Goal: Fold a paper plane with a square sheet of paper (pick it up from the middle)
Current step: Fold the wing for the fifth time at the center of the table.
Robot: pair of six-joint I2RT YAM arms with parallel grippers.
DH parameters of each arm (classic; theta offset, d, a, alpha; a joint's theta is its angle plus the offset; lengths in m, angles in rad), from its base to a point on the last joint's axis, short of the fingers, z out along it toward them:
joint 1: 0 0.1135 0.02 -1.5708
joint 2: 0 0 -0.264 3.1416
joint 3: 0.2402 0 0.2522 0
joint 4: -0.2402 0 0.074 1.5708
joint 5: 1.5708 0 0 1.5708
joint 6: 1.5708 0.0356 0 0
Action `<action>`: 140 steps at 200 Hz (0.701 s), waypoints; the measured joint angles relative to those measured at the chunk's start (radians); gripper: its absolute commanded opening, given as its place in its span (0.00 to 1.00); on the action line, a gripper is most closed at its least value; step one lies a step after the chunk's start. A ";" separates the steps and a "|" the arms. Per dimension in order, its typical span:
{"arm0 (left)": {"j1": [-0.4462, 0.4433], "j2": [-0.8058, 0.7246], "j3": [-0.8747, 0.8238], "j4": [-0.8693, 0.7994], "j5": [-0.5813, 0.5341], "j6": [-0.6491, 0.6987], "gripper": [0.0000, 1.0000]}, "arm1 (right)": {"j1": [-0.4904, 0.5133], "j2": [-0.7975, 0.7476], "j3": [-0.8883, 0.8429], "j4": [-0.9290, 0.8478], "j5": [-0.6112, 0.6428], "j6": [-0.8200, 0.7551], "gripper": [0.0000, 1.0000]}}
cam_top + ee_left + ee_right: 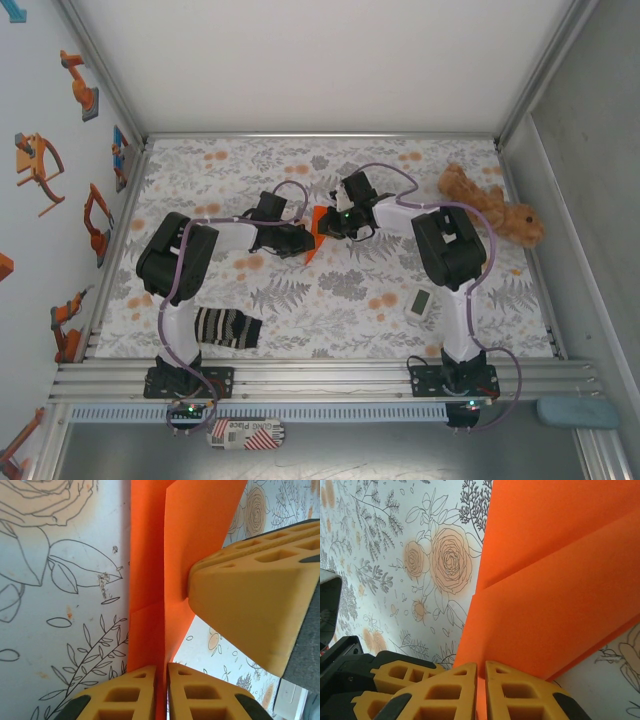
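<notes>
Nearest the left wrist lens, yellow honeycombed pads of the left gripper (161, 690), closed to a thin slit and pinching the lower edge of the orange paper (150, 580). Paper standing upright from that pinch, already folded, with a long crease running up its middle and one flap overlapping the other. Against its right face, a yellow finger (250, 590) from the opposite arm, touching the sheet from the side.

Much the same from the right wrist: right gripper (481, 690) shut down to a narrow gap, gripping the bottom edge of the paper, with a diagonal fold line crossing the orange surface above. Just left of those pads, the left gripper's yellow fingers and black housing, close beside.

From above, both arms bent inward over the middle of the flower-printed table (350, 290), grippers meeting tip to tip. Between them, the paper as a small orange wedge with its lower point down toward the tabletop; cannot tell whether touching it.

Off to the near left, beside the left arm's lower link, a black-and-white striped sock (228, 328) lying flat. At the far right edge of the table, a brown plush toy (490, 205). Near the right arm's lower link, a small white device with a screen (420, 303). Outside the table, at the near right corner, a grey-blue pad (578, 411).
</notes>
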 measured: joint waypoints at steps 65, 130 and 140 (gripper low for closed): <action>0.001 0.002 0.000 0.001 0.004 -0.001 0.14 | 0.000 0.013 0.007 -0.003 0.001 0.000 0.13; 0.005 0.004 0.000 0.003 0.012 -0.001 0.14 | 0.001 0.033 0.027 -0.024 0.000 -0.013 0.13; 0.005 0.004 0.000 0.004 0.012 -0.001 0.14 | 0.001 0.036 0.032 -0.028 -0.001 -0.016 0.13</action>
